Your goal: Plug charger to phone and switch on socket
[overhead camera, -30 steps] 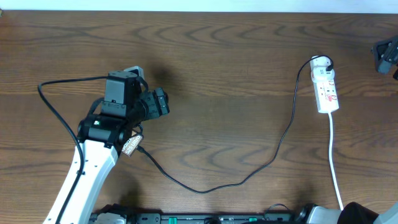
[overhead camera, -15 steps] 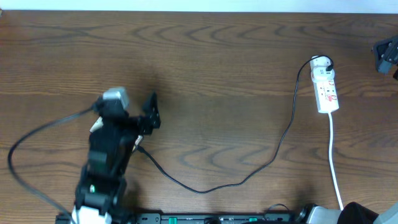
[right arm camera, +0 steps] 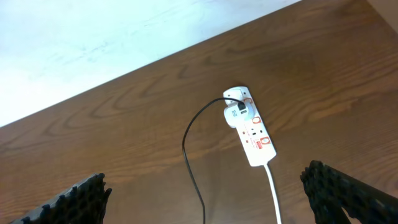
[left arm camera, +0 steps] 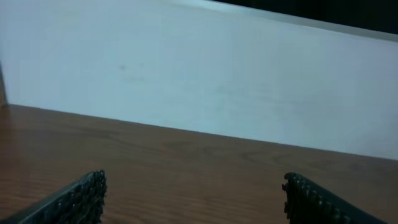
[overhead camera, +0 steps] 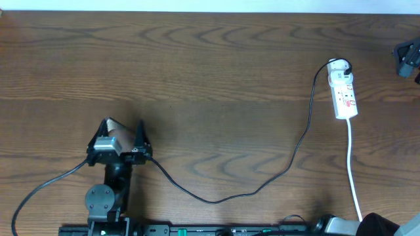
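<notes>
Looks like a robotics lab setup: wood-grain bench (overhead camera: 216,78), plain white wall (left arm camera: 199,74), robot arm (overhead camera: 104,196) mounted at the front edge.

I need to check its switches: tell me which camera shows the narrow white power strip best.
The right wrist view: the narrow white power strip lies whole and largest, red marks visible. Overhead shows the strip whole but smaller. The left wrist view misses it.
</notes>
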Robot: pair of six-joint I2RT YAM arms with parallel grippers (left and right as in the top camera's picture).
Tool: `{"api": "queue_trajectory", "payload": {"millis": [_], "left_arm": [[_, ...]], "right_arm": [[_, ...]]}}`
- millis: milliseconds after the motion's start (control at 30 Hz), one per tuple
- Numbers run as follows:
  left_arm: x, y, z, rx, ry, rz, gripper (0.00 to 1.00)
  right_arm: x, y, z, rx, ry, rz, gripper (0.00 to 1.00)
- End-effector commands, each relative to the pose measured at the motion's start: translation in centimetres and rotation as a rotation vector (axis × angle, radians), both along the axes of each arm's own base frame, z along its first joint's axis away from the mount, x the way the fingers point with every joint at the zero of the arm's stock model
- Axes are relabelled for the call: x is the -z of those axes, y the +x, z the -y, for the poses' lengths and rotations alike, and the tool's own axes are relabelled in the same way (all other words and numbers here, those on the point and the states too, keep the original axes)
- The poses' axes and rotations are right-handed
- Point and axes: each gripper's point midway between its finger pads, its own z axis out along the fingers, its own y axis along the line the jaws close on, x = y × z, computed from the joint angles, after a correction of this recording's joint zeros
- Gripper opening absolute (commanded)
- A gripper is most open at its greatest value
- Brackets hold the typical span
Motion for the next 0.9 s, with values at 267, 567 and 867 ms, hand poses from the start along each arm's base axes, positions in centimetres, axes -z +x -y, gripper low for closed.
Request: {"api": "queue_trajectory", "payload": {"millis": [267, 567, 867], "left_arm": [[6.2, -1.2, -0.4, 0.002, 0.013, -0.221, 0.89], [6.9, -1.3, -1.0, -0.034, -0.01, -0.251, 0.89], [7.0, -1.3, -1.1, -0.036, 0.007, -0.251, 0.89]], "right_arm": [[-0.2, -0.1, -0.1, 0.001, 0.002, 0.006, 0.99], [-0.2, -0.1, -0.1, 0.001, 0.002, 0.005, 0.99], [-0.2, -0.1, -0.1, 0.001, 0.002, 0.006, 0.99]]}}
